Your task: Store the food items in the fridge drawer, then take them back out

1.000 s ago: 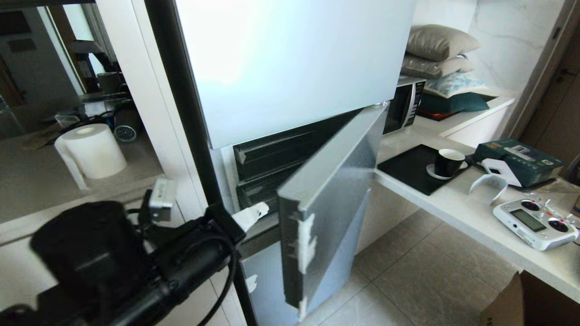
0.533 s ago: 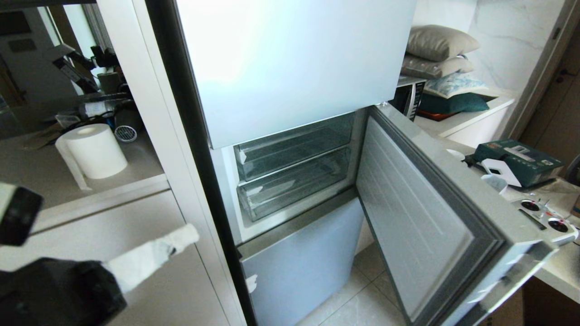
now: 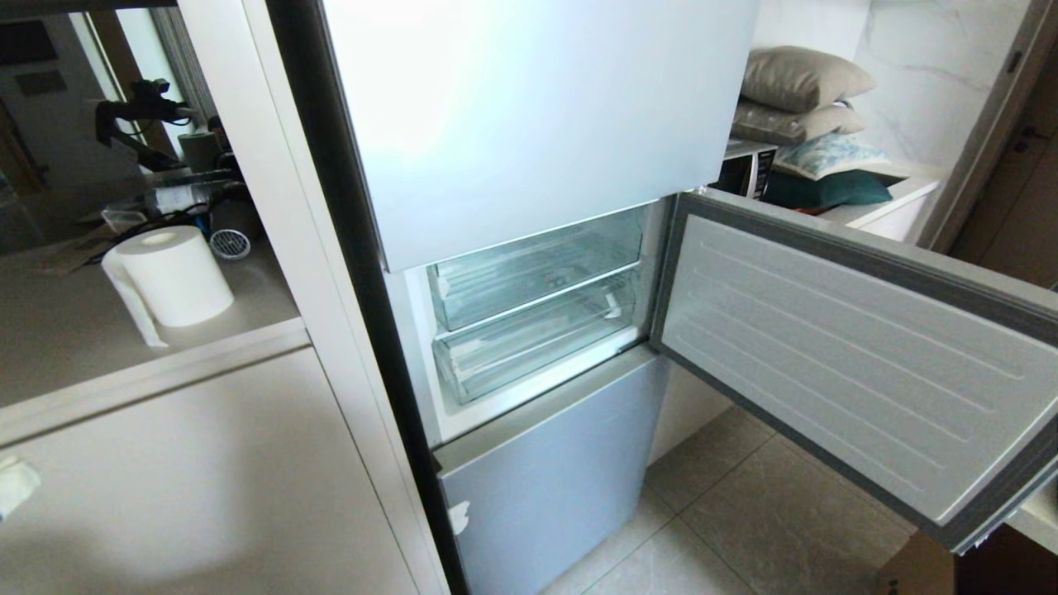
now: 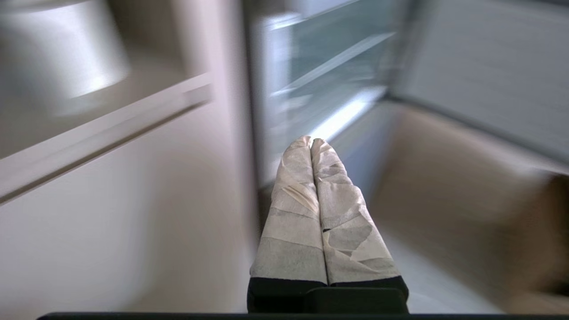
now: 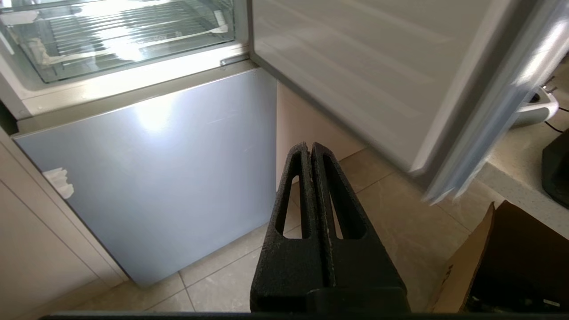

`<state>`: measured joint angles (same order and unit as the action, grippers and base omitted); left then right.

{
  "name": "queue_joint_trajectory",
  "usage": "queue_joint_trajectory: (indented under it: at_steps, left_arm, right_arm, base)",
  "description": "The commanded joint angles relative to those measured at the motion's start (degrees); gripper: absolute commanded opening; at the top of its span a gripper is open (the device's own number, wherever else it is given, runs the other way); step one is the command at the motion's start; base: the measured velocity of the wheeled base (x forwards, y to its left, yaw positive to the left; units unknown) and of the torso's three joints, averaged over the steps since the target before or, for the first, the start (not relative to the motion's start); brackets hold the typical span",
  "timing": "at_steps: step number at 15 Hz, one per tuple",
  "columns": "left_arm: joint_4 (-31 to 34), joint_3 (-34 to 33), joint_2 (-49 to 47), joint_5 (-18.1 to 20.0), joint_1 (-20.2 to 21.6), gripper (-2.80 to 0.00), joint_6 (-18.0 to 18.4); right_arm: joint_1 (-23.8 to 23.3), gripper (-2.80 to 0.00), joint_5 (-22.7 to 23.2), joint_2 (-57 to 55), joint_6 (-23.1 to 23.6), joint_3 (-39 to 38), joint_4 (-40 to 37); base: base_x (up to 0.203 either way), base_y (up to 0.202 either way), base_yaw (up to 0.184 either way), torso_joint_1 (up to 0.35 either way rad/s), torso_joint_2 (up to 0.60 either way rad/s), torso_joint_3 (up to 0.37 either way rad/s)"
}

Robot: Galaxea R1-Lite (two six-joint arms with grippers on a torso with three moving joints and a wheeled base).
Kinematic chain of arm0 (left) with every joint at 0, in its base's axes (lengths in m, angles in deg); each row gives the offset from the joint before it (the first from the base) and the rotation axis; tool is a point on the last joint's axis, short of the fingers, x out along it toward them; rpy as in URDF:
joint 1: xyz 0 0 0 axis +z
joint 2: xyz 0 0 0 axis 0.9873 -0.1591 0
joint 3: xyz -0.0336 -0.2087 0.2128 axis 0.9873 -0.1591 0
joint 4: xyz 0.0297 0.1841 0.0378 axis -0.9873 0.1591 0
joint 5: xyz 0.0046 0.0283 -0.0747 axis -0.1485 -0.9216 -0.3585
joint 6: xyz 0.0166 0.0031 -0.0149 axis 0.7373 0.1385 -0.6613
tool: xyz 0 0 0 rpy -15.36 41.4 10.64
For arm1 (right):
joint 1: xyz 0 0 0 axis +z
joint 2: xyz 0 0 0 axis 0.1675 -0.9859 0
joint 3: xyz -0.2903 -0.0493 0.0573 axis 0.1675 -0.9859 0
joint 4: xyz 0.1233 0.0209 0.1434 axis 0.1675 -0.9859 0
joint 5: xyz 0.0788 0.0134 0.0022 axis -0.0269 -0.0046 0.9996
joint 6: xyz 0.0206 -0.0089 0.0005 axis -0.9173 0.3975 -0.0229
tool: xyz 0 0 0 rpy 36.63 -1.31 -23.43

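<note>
The fridge's middle compartment stands open, showing two clear drawers. The lower, deeper one is the fridge drawer [image 3: 529, 347], pushed in, with nothing visible inside it; the shallower upper drawer [image 3: 537, 264] sits above it. In the right wrist view the fridge drawer [image 5: 120, 40] shows its ribbed floor. The food items are out of view. My left gripper [image 3: 11, 487] shows only its white taped tip at the far left edge, well away from the fridge; its taped fingers [image 4: 293, 186] are pressed together, shut on nothing. My right gripper [image 5: 310, 146] hangs shut and empty over the floor tiles.
The open fridge door [image 3: 851, 364] reaches far out to the right, over the counter. The closed blue-grey bottom door [image 3: 545, 463] lies below the drawers. A paper roll [image 3: 169, 277] stands on the left shelf. A cardboard box [image 5: 511, 262] sits on the floor at the right.
The fridge door has swung from partly open to wide open toward the right. My left arm has pulled back down and to the left, almost out of the head view.
</note>
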<state>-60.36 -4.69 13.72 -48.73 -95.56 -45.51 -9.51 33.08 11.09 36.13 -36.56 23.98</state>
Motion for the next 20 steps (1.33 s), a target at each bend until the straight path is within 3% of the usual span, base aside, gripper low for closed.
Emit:
queue_joint_trajectory:
  at_steps: [1, 5, 9, 13, 15, 17, 20]
  left_arm:
    - [1.33, -4.43, 7.84, -0.73, 7.87, -2.80, 0.90]
    - [13.61, -8.73, 16.51, -2.32, 17.18, -2.80, 5.36]
    - [15.27, -19.32, 16.72, -4.91, 17.43, -2.80, 6.19]
    - [15.79, -22.84, 21.61, 4.03, 16.07, -2.80, 7.65]
    - [15.77, -23.64, 26.38, 7.71, 14.71, -2.80, 9.13]
    - [15.76, -23.76, 28.35, 8.14, 14.53, -2.80, 9.35]
    - [15.76, -23.76, 31.13, 8.14, 14.62, -2.80, 9.36]
  right_arm:
    - [0.04, -2.80, -0.02, 0.01, 0.00, 0.00, 0.00]
    - [0.04, -2.80, 0.01, 0.01, 0.02, 0.00, 0.00]
    - [0.04, -2.80, -0.02, 0.01, 0.04, 0.00, 0.00]
    - [-0.02, -2.80, -0.04, -1.29, 1.13, 0.81, -1.56]
    - [0.30, -2.80, 0.75, -9.17, 0.01, 2.35, -2.75]
    - [1.04, -2.80, 4.55, -19.82, -6.37, 9.21, -3.02]
    - [1.60, -2.80, 9.11, -34.99, -11.41, 16.31, -0.11]
  base:
    - [0.000, 0.000, 0.000, 0.000, 0.00, 0.000]
    - [0.000, 0.000, 0.000, 0.000, 0.00, 0.000]
    - [0.000, 0.000, 0.000, 0.000, 0.00, 0.000]
    - [0.000, 0.000, 0.000, 0.000, 0.00, 0.000]
    - [0.000, 0.000, 0.000, 0.000, 0.00, 0.000]
    - [0.000, 0.000, 0.000, 0.000, 0.00, 0.000]
    - [0.000, 0.000, 0.000, 0.000, 0.00, 0.000]
